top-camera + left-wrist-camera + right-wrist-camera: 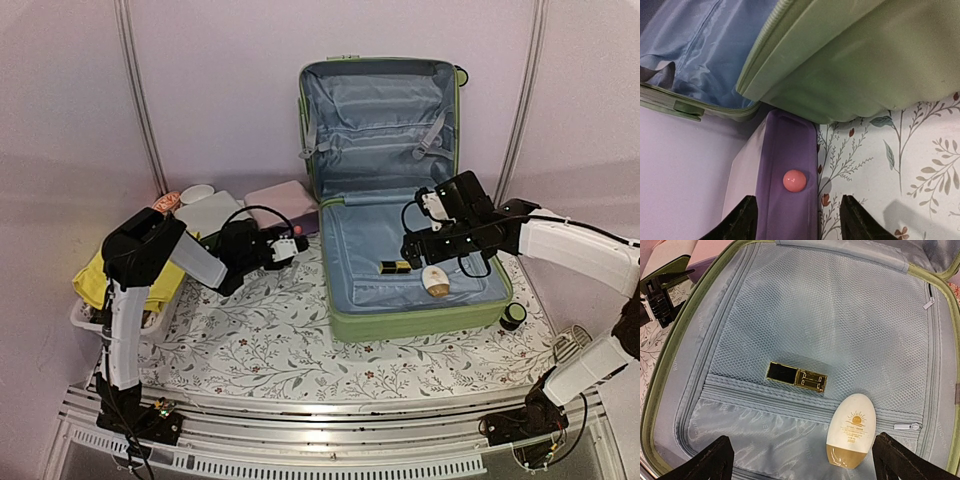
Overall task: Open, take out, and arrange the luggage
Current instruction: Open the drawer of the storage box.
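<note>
Over the floor half of the open luggage point(400, 325), my right gripper point(805, 467) hangs with its jaws spread wide and nothing in them. The luggage lies on the floral tablecloth point(920, 165), its lid standing up against the back wall.

I judge the shell stiff, smooth and too bulky to pinch anywhere but the rim or handle, and light, since it is nearly empty. The mesh lining is soft and could snag a fingertip.

The sunscreen bottle point(850, 435) looks rounded and slippery, so I would close across its narrow sides. The gold lipstick case point(796, 377) is small and hard, with flat faces that should grip well.

My left gripper point(797, 220) stands part open, empty, astride the purple drawer box point(790, 150) beside the luggage's corner.
</note>
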Available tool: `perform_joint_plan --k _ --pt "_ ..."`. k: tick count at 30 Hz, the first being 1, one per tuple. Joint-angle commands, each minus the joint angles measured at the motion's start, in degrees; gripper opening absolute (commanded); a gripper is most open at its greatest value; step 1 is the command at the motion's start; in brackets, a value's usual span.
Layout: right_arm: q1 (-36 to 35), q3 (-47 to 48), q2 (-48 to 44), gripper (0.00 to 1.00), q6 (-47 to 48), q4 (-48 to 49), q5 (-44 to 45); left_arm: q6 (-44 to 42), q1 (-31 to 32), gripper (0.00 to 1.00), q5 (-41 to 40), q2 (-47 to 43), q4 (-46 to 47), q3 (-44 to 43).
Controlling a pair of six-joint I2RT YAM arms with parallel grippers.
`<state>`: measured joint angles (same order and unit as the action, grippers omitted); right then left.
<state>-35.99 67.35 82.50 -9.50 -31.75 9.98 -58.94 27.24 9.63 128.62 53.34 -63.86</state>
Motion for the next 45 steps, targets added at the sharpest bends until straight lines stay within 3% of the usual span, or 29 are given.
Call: perform_joint_plan --k 1,15,22,26,45 --pt "0.0 -0.2 -1.3 0.99 0.5 1.7 0.8 1.7 -1.4 0.59 2.4 0.7 3.2 0.3" --pt "0.0 -1.1 -2.2 0.99 0.7 2.1 1.1 5.6 -2.3 0.58 6.2 -0.2 3.6 0.4" --pt "0.0 -1.5 -2.4 0.99 0.5 2.3 1.2 9.2 -3.5 0.46 9.9 -1.0 3.0 -0.1" --pt "-0.1 -2.3 -2.7 0.99 0.4 2.7 1.2 8.2 -3.8 0.39 10.4 -1.2 0.6 -1.2" --pt "0.0 -2.5 -2.7 0.99 0.7 3.0 1.5 1.7 -3.6 0.39 8.0 0.9 -8.2 -5.6"
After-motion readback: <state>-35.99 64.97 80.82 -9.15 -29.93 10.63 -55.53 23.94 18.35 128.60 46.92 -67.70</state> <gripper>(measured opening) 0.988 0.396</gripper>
